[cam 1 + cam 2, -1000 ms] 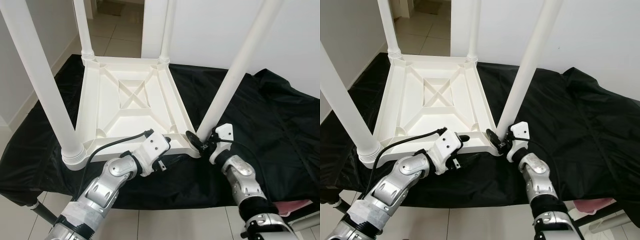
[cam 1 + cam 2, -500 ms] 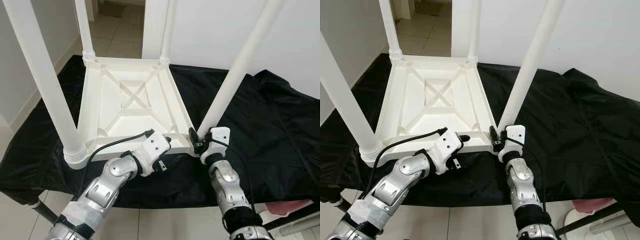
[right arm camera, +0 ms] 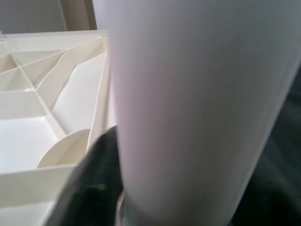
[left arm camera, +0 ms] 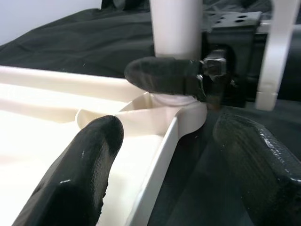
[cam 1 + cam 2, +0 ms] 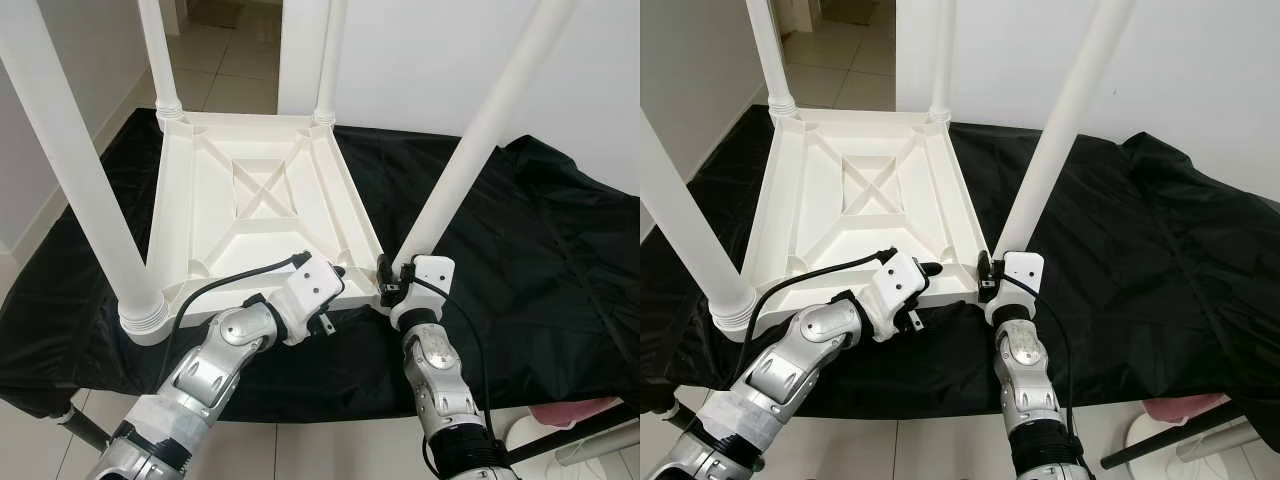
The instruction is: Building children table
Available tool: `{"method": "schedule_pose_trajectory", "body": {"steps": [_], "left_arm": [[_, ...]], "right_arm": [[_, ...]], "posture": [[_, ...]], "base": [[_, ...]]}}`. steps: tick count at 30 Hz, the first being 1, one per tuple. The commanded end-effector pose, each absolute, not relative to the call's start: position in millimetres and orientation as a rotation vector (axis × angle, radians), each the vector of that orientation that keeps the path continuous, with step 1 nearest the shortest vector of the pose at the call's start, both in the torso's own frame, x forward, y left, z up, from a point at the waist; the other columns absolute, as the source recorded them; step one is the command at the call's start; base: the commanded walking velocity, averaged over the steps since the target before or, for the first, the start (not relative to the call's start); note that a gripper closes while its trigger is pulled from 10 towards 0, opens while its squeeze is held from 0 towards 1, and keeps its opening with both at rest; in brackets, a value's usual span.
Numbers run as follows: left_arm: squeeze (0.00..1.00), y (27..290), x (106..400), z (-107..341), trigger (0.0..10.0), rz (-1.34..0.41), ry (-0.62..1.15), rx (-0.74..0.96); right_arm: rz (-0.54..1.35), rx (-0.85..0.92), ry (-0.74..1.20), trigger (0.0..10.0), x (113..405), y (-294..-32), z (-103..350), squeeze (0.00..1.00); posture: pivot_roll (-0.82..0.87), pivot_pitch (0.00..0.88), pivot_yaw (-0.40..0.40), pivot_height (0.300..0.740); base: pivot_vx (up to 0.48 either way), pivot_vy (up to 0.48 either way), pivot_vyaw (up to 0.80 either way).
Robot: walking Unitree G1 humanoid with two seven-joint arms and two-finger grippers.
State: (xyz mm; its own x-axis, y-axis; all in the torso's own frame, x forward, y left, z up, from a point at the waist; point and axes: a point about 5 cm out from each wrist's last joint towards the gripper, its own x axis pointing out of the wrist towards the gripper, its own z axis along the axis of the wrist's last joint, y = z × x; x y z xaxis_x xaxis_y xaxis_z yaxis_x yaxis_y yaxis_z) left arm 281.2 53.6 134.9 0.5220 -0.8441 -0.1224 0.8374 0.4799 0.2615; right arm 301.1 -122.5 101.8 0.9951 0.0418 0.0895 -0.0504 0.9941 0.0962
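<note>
Children table: a white plastic children table (image 5: 255,205) is laid upside down on the black cloth, its ribbed underside turned up; it is placed toward the left half of the covered table, reaching from the far edge to close to the near edge.
Legs: four white legs are seen standing up from its corners; the near-right leg (image 5: 470,165) leans up and to the right, the near-left leg (image 5: 85,185) is seated in a ringed socket at the near-left corner, and two far legs rise at the far edge.
Black cloth: a black cloth (image 5: 530,250) is draped over the table (image 5: 1160,440), wrinkled and bunched toward the right edge.
Right pincer: the right pincer (image 5: 389,284) is set at the foot of the near-right leg, at the near-right corner of the children table; one black finger (image 4: 164,75) is seen pressed against the leg just above its socket, so the leg is pinched.
Left pincer: the left pincer (image 4: 169,155) is held at the near rim of the children table, just beside the right one; its fingers are spread, one above the underside and one outside the rim, nothing being gripped.
Floor: pale tiles (image 5: 225,75) are seen beyond the far edge.
</note>
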Motion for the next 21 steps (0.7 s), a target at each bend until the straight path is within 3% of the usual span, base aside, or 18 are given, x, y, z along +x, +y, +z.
{"method": "schedule_pose_trajectory", "body": {"steps": [1,7,16,17,18,21], "left_arm": [[0.00,53,280,135,10.0,-1.067,-0.027,0.322],[0.00,53,279,134,10.0,-1.062,-0.026,0.320],[0.00,53,276,132,10.0,-1.061,-0.021,0.309],[0.00,53,276,132,10.0,-1.061,-0.020,0.309],[0.00,53,276,133,10.0,-1.061,-0.019,0.309],[0.00,53,276,134,10.0,-1.060,-0.019,0.306]], "right_arm": [[0.049,0.098,-0.070,10.0,300,-124,99,1.00],[0.050,0.086,-0.097,10.0,302,-137,104,1.00],[0.212,0.038,-0.106,10.0,305,-161,108,1.00],[0.245,0.028,-0.108,10.0,306,-163,110,0.16],[0.278,0.015,-0.113,10.0,308,-165,112,0.00],[0.388,0.000,-0.127,10.0,312,-167,119,0.00]], "posture": [[0.00,0.000,-0.096,0.740],[-0.01,0.000,-0.098,0.740],[0.00,0.000,-0.105,0.740],[0.00,0.000,-0.105,0.740],[0.00,0.000,-0.105,0.740],[0.01,0.000,-0.101,0.740]], "base": [[0.000,0.000,0.00],[0.000,0.000,0.00],[0.000,0.000,0.00],[0.000,0.000,0.00],[0.000,0.000,0.00],[0.000,0.000,0.00]]}}
